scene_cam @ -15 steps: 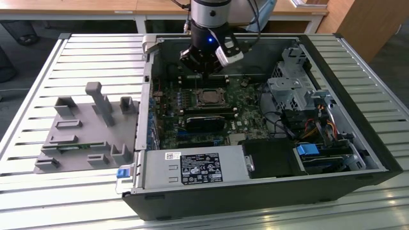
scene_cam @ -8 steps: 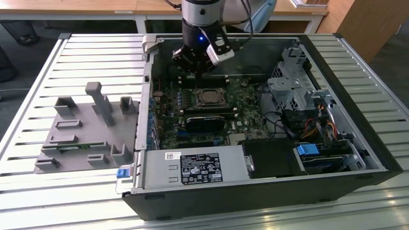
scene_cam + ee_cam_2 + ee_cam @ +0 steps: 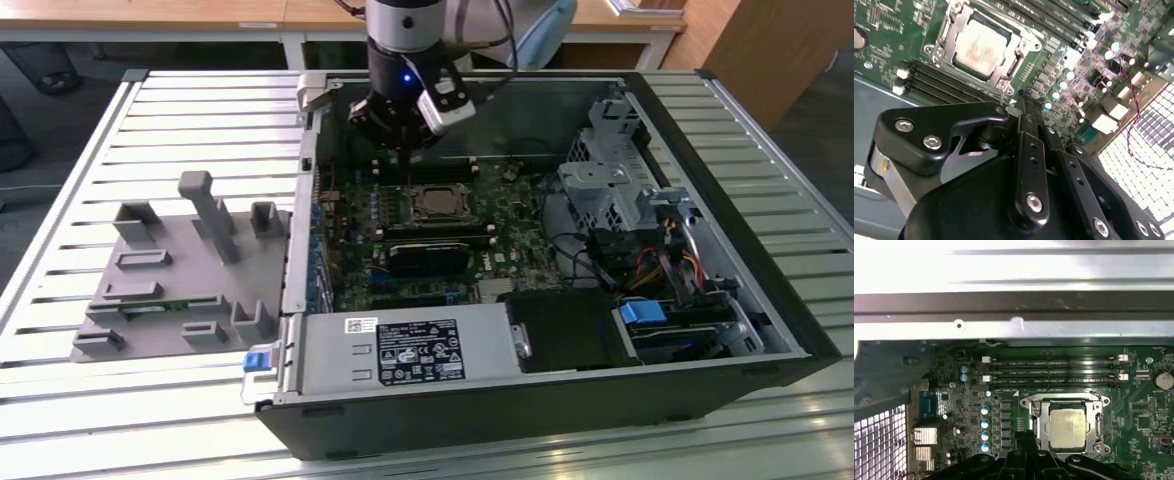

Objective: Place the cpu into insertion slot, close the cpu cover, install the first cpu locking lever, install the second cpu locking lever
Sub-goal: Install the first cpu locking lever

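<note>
I'm hovering arm over open case [image 3: 747, 330], above board [image 3: 1149, 440]. Gripper [image 3: 1021, 102] sitting just beside socket corner, fingers pressed together, carrying nothing. Cover [image 3: 1069, 401] lying down over cpu [image 3: 1067, 427], already seated in slot. I'm judging lever step in hand; next move needing fine tip alignment.

An open computer case [image 3: 747, 300] lay on a slatted table [image 3: 160, 110], with a fixture block [image 3: 174, 280] beside it on the exterior view's left. Inside, the cpu [image 3: 1067, 427] sat in the insertion slot [image 3: 435, 203] on the motherboard [image 3: 514, 235], the cpu cover [image 3: 949, 30] apparently down around it. Memory slots [image 3: 1054, 372] ran just beside the socket. The gripper [image 3: 398, 135] hung above the board near the socket.
</note>
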### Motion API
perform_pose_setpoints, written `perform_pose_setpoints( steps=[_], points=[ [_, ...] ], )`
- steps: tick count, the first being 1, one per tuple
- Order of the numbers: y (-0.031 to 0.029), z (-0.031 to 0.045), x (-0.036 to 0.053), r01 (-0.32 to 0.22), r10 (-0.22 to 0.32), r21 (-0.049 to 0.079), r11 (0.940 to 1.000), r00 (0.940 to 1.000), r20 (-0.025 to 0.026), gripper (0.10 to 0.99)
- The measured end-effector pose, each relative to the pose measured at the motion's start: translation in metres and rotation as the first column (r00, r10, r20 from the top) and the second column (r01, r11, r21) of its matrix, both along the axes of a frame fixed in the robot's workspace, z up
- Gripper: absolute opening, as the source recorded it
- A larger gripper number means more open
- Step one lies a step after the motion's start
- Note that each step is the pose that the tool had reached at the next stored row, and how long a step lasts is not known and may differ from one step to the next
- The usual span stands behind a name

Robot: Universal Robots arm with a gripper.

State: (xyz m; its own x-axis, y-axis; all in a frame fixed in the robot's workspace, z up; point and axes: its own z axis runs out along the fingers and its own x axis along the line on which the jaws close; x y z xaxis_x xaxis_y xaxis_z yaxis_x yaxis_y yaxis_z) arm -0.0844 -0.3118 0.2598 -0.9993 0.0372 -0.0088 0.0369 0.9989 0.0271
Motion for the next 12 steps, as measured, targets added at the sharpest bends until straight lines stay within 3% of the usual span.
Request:
perform_pose_setpoints(
  steps=[5, 12],
  points=[
    [0.0093, -0.0009, -0.0030, 0.000, 0.000, 0.000, 1.0000, 1.0000, 0.0000, 0.106],
    [0.0172, -0.0024, -0.0037, 0.000, 0.000, 0.000, 1.0000, 1.0000, 0.0001, 0.106]
  ],
)
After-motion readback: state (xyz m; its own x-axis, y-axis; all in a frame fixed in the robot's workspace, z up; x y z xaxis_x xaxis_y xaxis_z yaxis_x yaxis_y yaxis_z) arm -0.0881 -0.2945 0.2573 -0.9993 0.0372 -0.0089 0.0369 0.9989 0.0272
